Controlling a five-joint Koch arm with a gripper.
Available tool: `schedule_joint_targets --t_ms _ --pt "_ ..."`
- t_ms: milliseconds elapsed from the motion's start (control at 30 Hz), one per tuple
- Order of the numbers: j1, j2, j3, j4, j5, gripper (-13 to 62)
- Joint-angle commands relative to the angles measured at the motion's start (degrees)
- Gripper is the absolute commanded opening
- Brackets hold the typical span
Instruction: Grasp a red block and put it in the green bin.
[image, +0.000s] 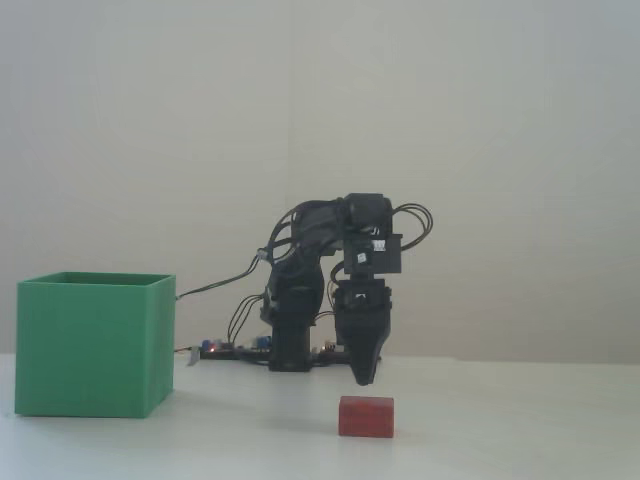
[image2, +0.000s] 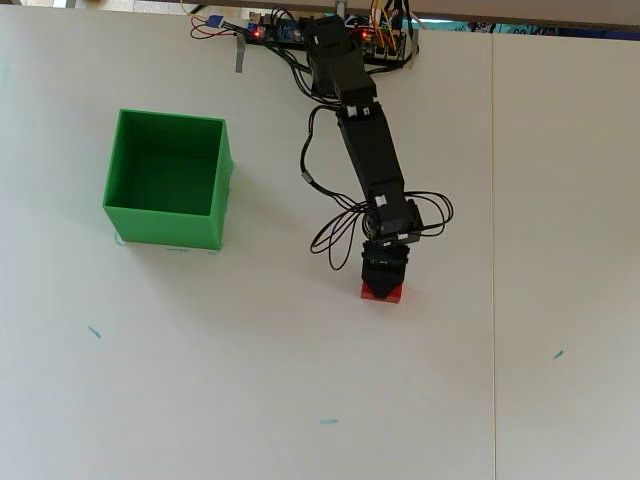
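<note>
Hovering over the block, with much free table around.
White table (image2: 250, 380) is bare on all sides; the green bin (image2: 166, 178) stands well apart, to the left in both views. The gripper (image: 364, 380) points down directly above the red block (image: 366, 417) without touching it. How wide the jaws stand I cannot tell; they hold nothing.

**Gripper poised above a red block**

We see the black gripper (image: 364, 381) pointing down, hanging just above the red block (image: 366, 416) on the white table (image: 500, 420). The green bin (image: 93, 344) stands well apart at left.
</note>
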Motion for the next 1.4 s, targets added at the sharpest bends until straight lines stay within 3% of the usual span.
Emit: schedule_joint_targets --t_ms 0,733,1367 --pt "-0.09 0.88 -3.08 1.14 1.23 37.1" --pt "2.29 -6.59 -6.06 -0.26 1.05 35.8" --pt "2.11 -10.02 -3.16 -3.69 -12.22 32.8"
